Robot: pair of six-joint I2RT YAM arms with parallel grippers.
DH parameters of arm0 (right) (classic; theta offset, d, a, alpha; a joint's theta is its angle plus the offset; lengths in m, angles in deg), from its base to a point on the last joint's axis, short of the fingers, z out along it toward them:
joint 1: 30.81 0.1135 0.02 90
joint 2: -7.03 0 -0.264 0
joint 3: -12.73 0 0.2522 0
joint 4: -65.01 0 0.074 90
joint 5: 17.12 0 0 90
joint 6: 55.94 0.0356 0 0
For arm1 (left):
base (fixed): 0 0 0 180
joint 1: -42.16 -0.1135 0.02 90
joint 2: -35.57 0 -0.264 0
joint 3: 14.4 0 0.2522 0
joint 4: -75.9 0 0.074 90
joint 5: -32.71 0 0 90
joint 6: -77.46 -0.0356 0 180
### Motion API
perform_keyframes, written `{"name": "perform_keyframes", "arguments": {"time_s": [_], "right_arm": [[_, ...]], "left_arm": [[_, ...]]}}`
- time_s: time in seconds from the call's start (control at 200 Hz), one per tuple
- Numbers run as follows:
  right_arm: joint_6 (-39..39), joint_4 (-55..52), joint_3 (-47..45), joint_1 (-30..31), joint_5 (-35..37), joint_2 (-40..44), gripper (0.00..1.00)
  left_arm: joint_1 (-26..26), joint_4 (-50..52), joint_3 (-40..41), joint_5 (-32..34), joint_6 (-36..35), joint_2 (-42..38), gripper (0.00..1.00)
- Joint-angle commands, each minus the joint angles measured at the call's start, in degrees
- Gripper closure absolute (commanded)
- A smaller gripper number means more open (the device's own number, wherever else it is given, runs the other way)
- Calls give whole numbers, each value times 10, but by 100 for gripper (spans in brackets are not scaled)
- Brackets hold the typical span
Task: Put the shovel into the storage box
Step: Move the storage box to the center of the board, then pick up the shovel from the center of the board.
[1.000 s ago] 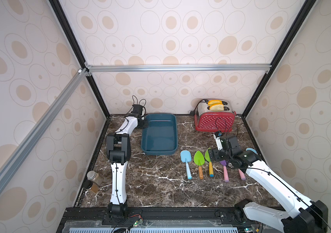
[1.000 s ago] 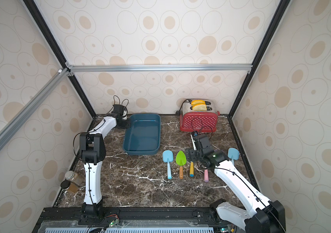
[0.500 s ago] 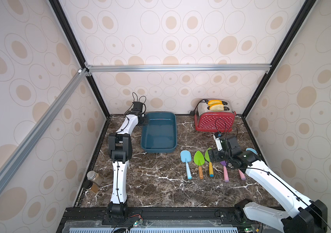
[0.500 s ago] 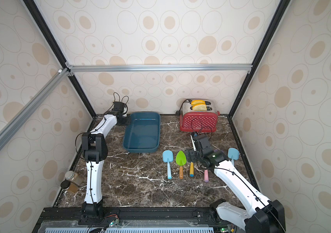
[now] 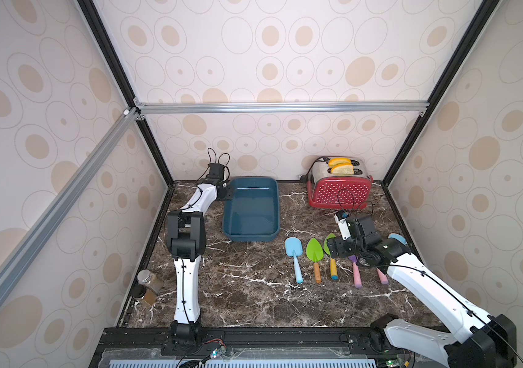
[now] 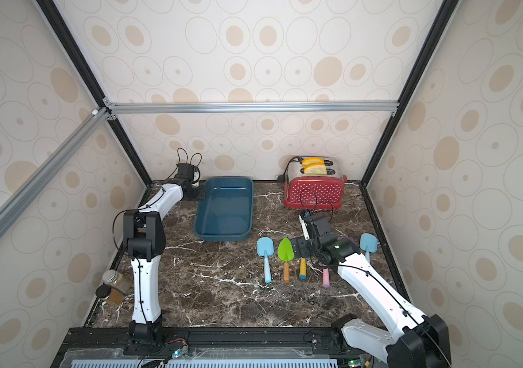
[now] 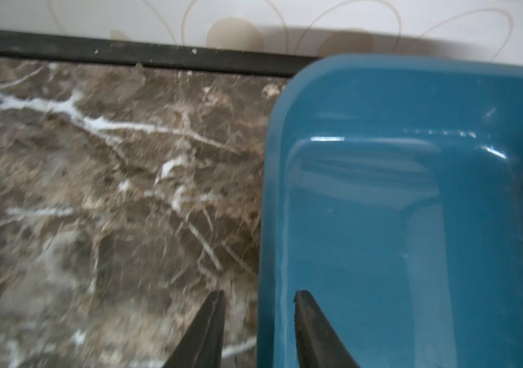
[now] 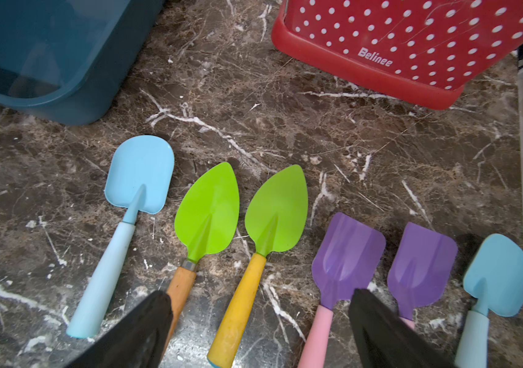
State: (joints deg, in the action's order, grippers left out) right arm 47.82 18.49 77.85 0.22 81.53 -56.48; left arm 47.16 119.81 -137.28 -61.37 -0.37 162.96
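Right claw [image 8: 260,296] first: we see its jaws spread wide with nothing gripped. In its wrist view the yellow handle of one green shovel [image 8: 276,207] runs between the two fingers. The orange handle of the other green shovel [image 8: 207,207] slips behind one finger, and the pink handle of a purple shovel [image 8: 346,251] sits just beside the other finger. The fingers hang well above them.

Going outward, that's part of a row of six shovels lying flat on the table [image 5: 254,302], blades toward the back wall. A blue shovel [image 8: 140,175] is at the end near the box. Past the greens and the first purple come a second purple shovel [image 8: 423,261] and a second blue shovel [image 8: 499,274] by the right wall. All six are outside the box.

Left claw [image 7: 258,291] is over at the box's [image 7: 273,191] back left corner, jaws parted narrowly. One finger is outside the wall and one inside, with the rim between them. Both look clear of the plastic, though that view's a bit blurry.

In both top views the box sits at the back of the table, with the toaster [image 5: 338,191] well off to its right. Two jars [image 5: 145,286] stand at the left edge.
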Motion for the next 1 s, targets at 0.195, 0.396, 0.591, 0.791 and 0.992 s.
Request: {"name": "perform_keyframes", "arguments": {"time_s": [0.195, 0.396, 0.591, 0.791, 0.992], "right_arm": [[61, -30, -21, 121, -31, -87, 15], [100, -7, 19, 210, 0, -185, 20], [112, 12, 41, 234, -1, -242, 26], [115, 29, 55, 237, -8, -277, 33], [127, 48, 56, 238, -14, -311, 40]], "left_arm": [[4, -113, 261, -12, 54, -313, 45], [5, -168, 408, -54, 96, -446, 39], [6, -203, 499, -80, 126, -511, 38], [6, -206, 535, -81, 126, -530, 35], [6, -207, 545, -79, 123, -540, 34]]}}
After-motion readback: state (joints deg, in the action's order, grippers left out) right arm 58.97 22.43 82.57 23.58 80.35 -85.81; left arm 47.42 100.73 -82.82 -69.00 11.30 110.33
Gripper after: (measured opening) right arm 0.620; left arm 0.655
